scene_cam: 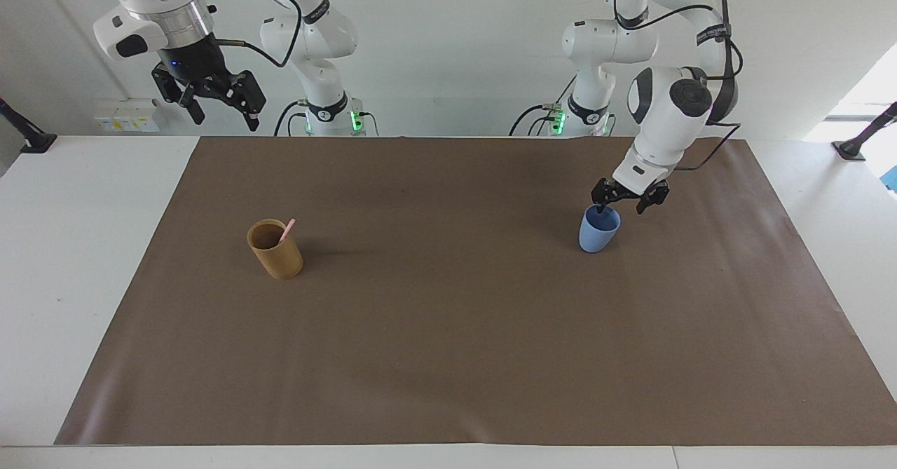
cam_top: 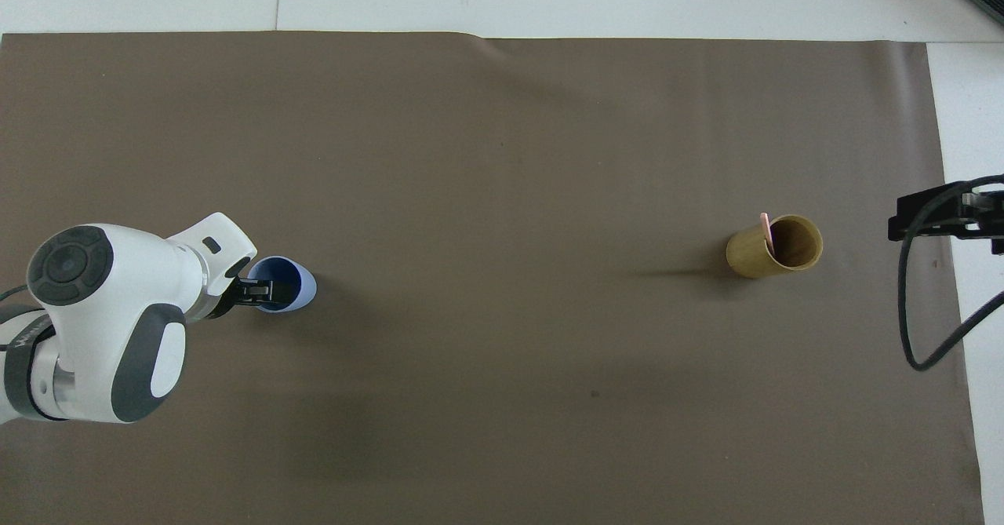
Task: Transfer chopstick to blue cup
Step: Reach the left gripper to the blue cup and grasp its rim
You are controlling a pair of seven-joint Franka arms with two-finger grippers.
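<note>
The blue cup (scene_cam: 598, 233) stands upright on the brown mat toward the left arm's end; it also shows in the overhead view (cam_top: 292, 286). My left gripper (scene_cam: 621, 205) (cam_top: 263, 293) is open and low at the cup's rim, with one finger at the cup's mouth and the other outside it. The pale-pink chopstick (scene_cam: 286, 230) (cam_top: 765, 231) leans inside the tan cup (scene_cam: 277, 252) (cam_top: 773, 246) toward the right arm's end; only its top sticks out. My right gripper (scene_cam: 221, 108) (cam_top: 896, 220) is open, empty and held high, waiting by the mat's edge.
The brown mat (scene_cam: 448, 357) covers most of the white table (scene_cam: 77, 259). Only the two cups stand on it, far apart. A black cable (cam_top: 914, 305) hangs from the right arm.
</note>
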